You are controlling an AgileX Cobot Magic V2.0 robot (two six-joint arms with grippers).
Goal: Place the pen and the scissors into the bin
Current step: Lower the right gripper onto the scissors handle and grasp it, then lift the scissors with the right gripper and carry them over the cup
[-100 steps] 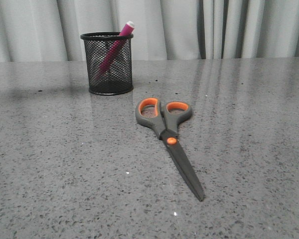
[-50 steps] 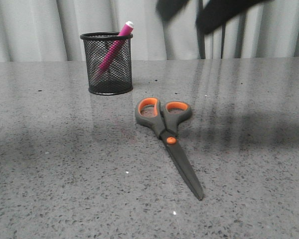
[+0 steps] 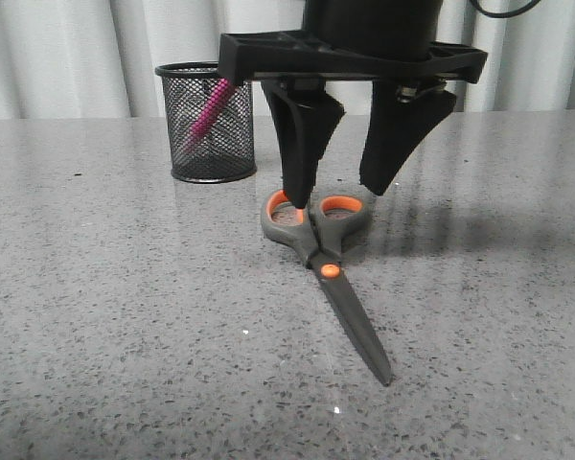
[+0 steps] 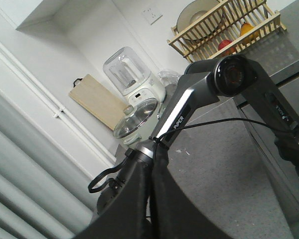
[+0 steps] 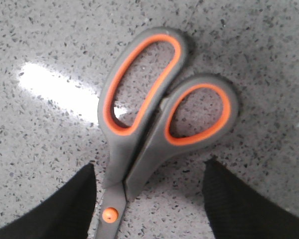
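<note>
**Open right claw poised over the scissors' handles**

The table is a grey speckled stone-look slab, hard and smooth, so anything flat on it gives little purchase underneath. At its far left stands the bin, a black mesh cup with the pen already leaning inside. The right gripper hangs spread wide over the handle end of the scissors, one finger tipped just at the left loop, the other above the right loop.

The scissors lie flat, blades closed and pointing toward the camera, handles toward the bin. They look stiff and moderately light, the blades smooth and thin, likely slippery; the thicker plastic handles, or the neck just above the orange pivot, seem the safer place to pinch. Being longer than the bin is tall, they will probably stand out above its rim.

The front view gives the fingers' height and the bin's position. The right wrist view shows what it cannot: the handles centred between the two pads. The left wrist view shows only a kitchen background and arm links; the left claw is shut.
</note>
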